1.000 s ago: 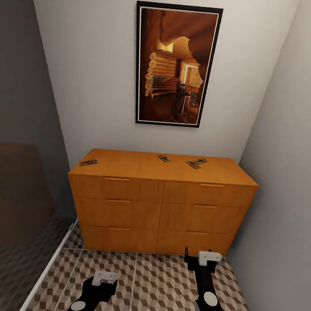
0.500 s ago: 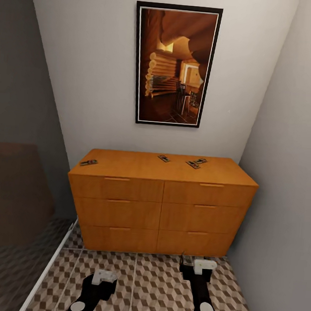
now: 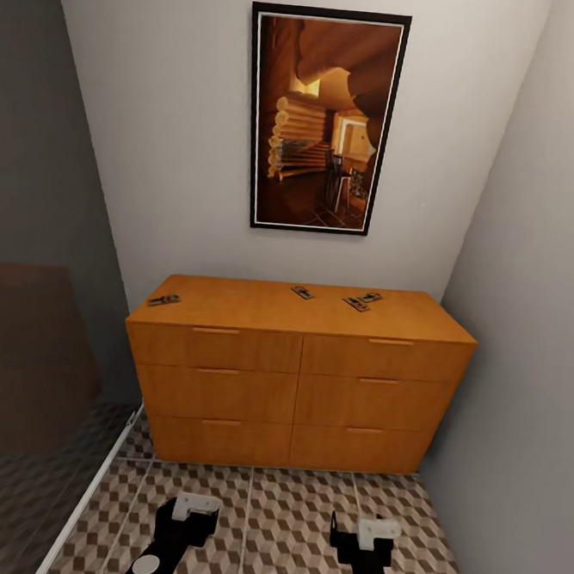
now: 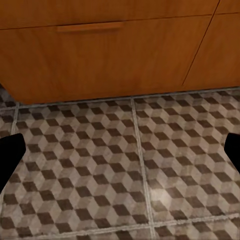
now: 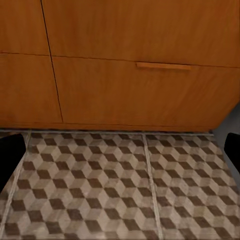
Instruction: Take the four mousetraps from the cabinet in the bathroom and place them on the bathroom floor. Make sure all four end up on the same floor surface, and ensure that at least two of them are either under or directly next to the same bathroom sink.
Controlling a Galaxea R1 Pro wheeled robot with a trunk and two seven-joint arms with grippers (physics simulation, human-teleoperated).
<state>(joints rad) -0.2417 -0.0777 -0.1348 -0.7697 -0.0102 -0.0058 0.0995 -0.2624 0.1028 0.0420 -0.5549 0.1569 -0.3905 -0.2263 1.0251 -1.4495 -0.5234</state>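
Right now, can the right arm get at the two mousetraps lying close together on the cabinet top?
Probably not yet. The right gripper hangs low over the bathroom floor, open, while the paired mousetraps lie high on the cabinet, toward its back. Nothing blocks the way.

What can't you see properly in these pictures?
- Inside the cabinet: head view, all drawer fronts closed.
- Mousetraps on its top: head view, too small to show details.
- Left gripper and right gripper: wrist views, fingertips cut off by the side edges.
- Floor at left: head view, dimmed behind a dark translucent panel.
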